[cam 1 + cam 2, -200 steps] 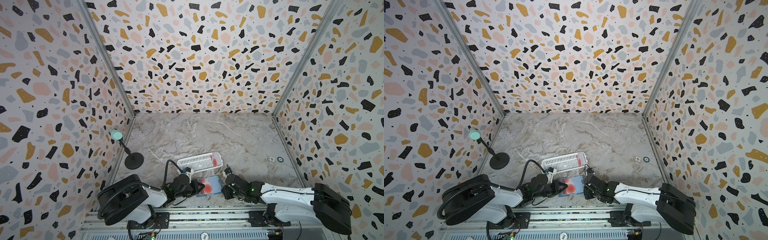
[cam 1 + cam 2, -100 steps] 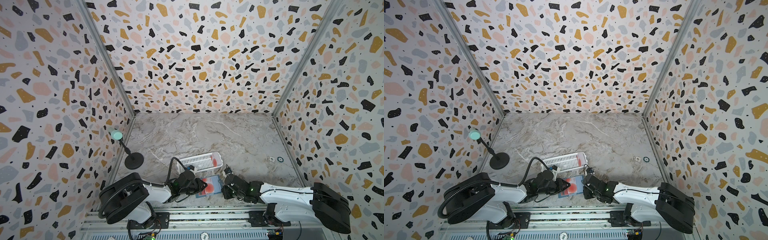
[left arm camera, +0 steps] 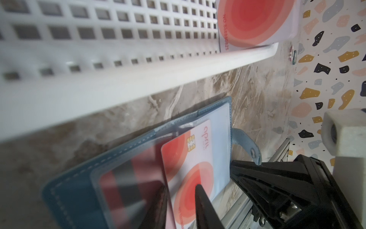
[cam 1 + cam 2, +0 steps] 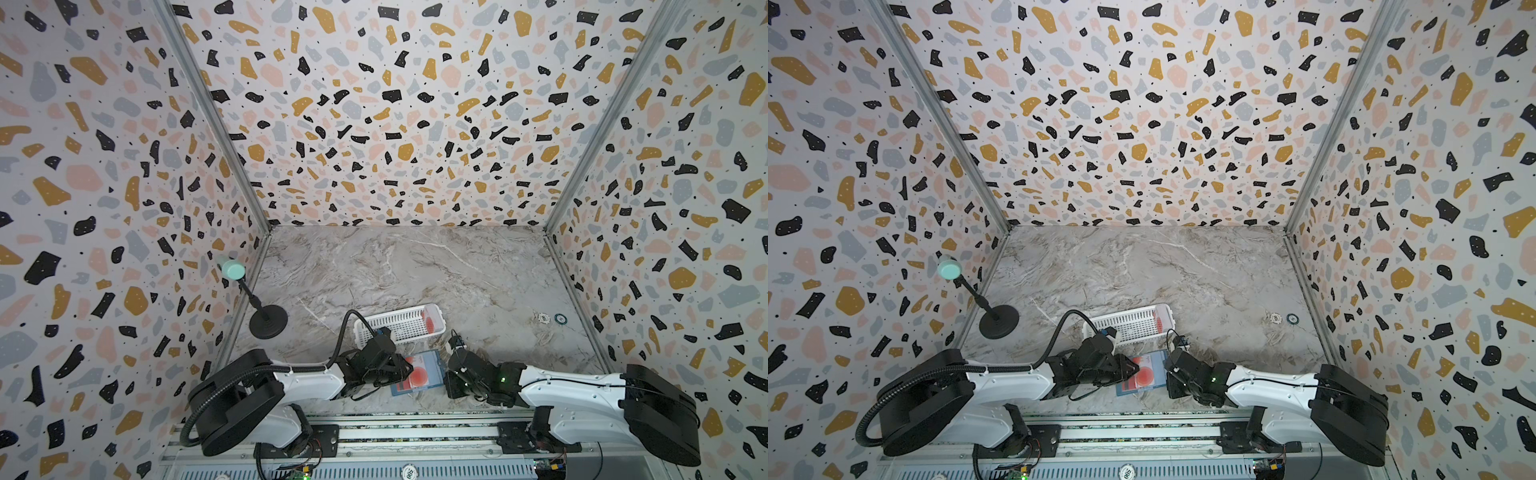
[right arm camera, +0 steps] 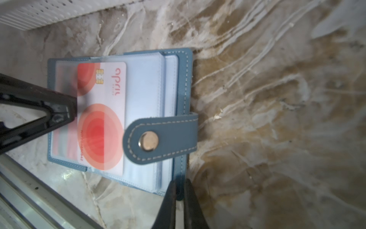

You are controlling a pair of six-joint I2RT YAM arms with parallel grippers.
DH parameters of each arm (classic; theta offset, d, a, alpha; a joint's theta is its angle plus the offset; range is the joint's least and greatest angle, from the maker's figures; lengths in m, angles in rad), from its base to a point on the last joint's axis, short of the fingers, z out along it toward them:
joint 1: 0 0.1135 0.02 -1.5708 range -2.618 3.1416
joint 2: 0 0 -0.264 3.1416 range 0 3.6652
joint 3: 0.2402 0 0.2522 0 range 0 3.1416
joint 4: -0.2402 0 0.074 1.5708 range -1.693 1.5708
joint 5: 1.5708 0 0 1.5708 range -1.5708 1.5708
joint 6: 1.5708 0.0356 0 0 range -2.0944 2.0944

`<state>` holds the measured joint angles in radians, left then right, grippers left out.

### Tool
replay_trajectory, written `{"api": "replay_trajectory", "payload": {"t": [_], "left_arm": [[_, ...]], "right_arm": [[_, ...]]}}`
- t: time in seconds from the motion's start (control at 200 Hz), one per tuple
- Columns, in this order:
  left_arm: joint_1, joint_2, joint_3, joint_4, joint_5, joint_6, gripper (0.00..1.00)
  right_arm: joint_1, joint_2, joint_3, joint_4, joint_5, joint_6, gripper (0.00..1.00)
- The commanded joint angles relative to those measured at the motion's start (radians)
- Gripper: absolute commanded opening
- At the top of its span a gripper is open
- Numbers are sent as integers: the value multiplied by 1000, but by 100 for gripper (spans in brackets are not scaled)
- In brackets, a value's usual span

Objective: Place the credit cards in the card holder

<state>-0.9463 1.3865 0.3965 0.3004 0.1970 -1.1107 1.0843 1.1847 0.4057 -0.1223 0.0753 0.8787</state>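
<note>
Inserting credit card: partway into clear pocket of card holder, open at near centre. Left gripper: slightly parted around card. Right gripper: pinching holder's cover edge. Next: nudge card home, then fetch second card from basket just beyond.

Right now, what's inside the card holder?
Card holder lies open: one pale credit card at a clear pocket, insertion depth unclear; a red dark-striped card sleeved beside it. Rear pockets' contents are covered.

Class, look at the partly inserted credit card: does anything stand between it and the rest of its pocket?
Only the snap tab, folded over the pocket just ahead of the credit card, lying on top. Inside, nothing visible.
</note>
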Motion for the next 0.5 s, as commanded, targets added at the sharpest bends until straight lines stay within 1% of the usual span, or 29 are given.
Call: {"api": "replay_trajectory", "payload": {"t": [0.0, 0.065, 0.09, 0.175, 0.496], "left_arm": [[-17, 30, 9, -68, 3, 10, 30], [-19, 35, 9, -57, 13, 1, 31], [-19, 38, 8, -19, 16, -2, 31], [-20, 49, 11, 13, 20, -15, 31], [-30, 86, 51, 52, 22, -26, 31]], "right_arm": [[3, 22, 8, -57, 15, 3, 11], [5, 20, 7, -56, 15, 2, 11], [6, 21, 7, -54, 15, 2, 11], [6, 20, 5, -54, 15, 3, 11], [7, 16, 2, -51, 17, 2, 11]]}}
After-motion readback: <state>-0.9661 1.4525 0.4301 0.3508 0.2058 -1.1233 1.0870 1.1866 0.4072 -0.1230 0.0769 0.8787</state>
